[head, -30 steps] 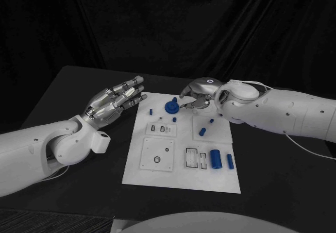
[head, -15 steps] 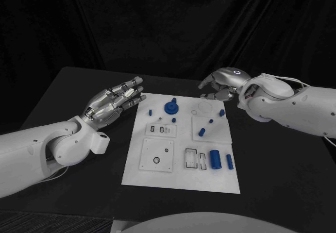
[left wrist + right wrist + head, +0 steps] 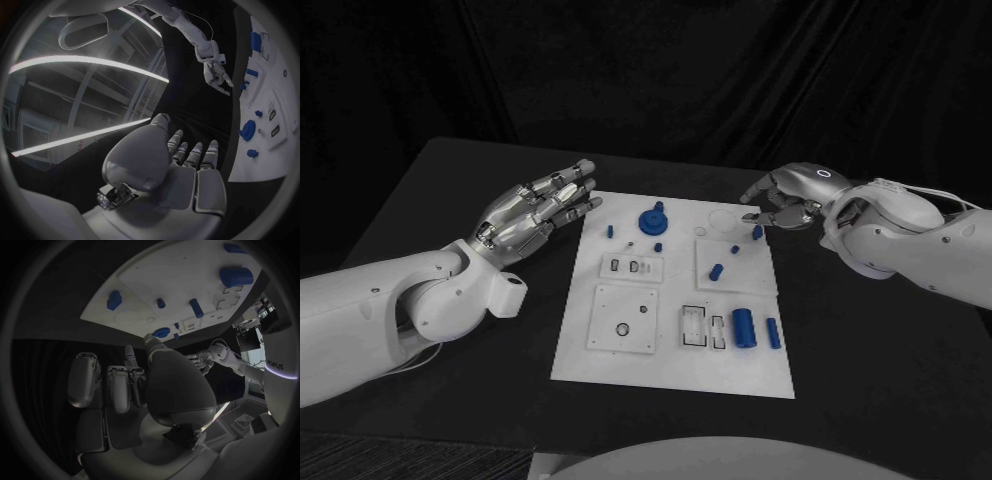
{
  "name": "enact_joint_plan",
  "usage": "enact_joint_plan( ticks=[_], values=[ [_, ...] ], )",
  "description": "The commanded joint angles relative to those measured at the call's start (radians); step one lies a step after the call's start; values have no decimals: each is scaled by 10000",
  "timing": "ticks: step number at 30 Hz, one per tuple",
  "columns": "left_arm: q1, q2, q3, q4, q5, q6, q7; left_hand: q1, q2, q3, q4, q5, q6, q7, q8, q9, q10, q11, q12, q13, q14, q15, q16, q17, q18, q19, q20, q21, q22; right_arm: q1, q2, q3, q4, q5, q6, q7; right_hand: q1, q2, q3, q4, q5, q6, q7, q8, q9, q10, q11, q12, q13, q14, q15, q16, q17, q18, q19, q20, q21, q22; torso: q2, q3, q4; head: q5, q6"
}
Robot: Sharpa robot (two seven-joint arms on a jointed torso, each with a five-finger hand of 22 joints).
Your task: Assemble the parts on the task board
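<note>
Our right hand sits at the task board's 1 o'clock corner, fingers curled, holding nothing we can see. Left hand waits w/ fingers straight and apart. We might bump the small blue peg nearby & knock it off.

The right hand is hiding whether its curled fingers are pinching anything; the small part beside them is a blue peg.

The white rectangular task board lies between the two hands. The silver left hand hovers just off its far left corner; the silver right hand hangs at its far right corner, beside a small blue peg. A blue round knobbed part stands tallest between them. The board's near half carries low parts and a thick blue cylinder.
</note>
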Motion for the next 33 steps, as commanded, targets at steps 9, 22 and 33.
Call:
enact_joint_plan(
  ticks=[9, 22, 33],
  values=[
    [-98, -14, 8, -4, -3, 108, 292, 116, 46, 264, -26, 138, -65, 42, 109, 164, -32, 106, -142, -114, 27, 155, 198, 37, -208, 129, 51, 97, 52, -152, -227, 5, -59, 351, -676, -188, 71, -461, -101, 269, -479, -47, 20, -38, 172, 971, 129, 166, 2711, 1042, 42, 200, 2682, -119, -99, 2, -110, 1837, 5, 5, -7, -79, 13],
    [-153, -46, 8, -18, -3, 109, 290, 120, 41, 276, -37, 137, -65, 44, 109, 164, -32, 109, -142, -114, 28, 158, 201, 37, -211, 130, 51, 98, 52, -448, -192, 5, -418, 386, -137, -359, 168, -637, -131, 467, -563, -288, 9, -150, 164, 971, 116, 166, 2711, 1042, 27, 200, 2682, -123, -84, -11, -122, 1850, -31, 4, -21, -68, -1],
    [-167, -36, 9, -43, -3, 125, 289, 120, 41, 276, -37, 137, -65, 44, 109, 164, -32, 109, -142, -114, 28, 158, 201, 37, -211, 130, 51, 98, 52, -561, -97, 5, -550, 389, 71, -350, 318, -648, -89, 518, -357, -322, 14, -137, 189, 971, 119, 166, 2711, 1042, 29, 200, 2682, -122, -81, -13, -147, 1853, -4, 7, -7, -102, -36]
  ],
)
